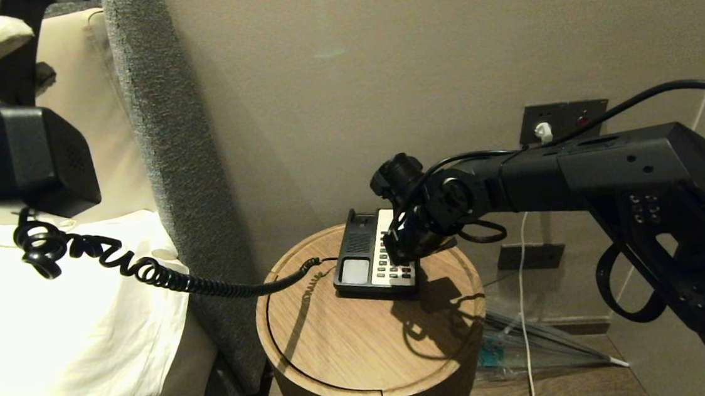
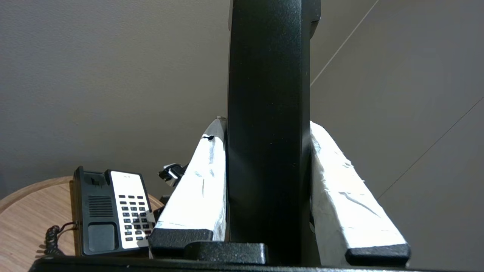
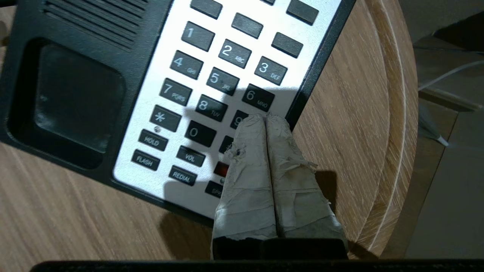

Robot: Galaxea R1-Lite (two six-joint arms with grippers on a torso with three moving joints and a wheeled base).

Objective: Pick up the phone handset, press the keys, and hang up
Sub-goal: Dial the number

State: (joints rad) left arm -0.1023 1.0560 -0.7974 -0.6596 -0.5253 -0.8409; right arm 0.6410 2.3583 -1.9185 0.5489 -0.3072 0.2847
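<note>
Nearest, at the left edge of the head view: lifting the phone handset high over the pale bedding, well apart from its cradle. Gripping it with the left gripper, taped fingers parted about halfway and pressing against both flanks of the black receiver, which is standing upright between them. Trailing the black coiled cord down from the handset, across the bedding and past the grey upholstered headboard, to the left side of the phone base.

Further in, on the round wooden side table: resting the phone base toward the table's back, cradle and speaker grille on the black left half, keypad on the cream right half. Reaching in from the right with the black right arm and hanging the right gripper over the keypad's lower right corner. Keeping its two taped fingers pinched together with no gap and nothing between them. Covering the 9 key with the joined tips, just below the 6 key; touching or hovering, impossible to tell. Casting a shadow over the keys around them.

Farthest: showing a beige wall behind the table, with a dark socket plate carrying a white plug, and a white cable dropping to the floor beside a folded umbrella.
</note>
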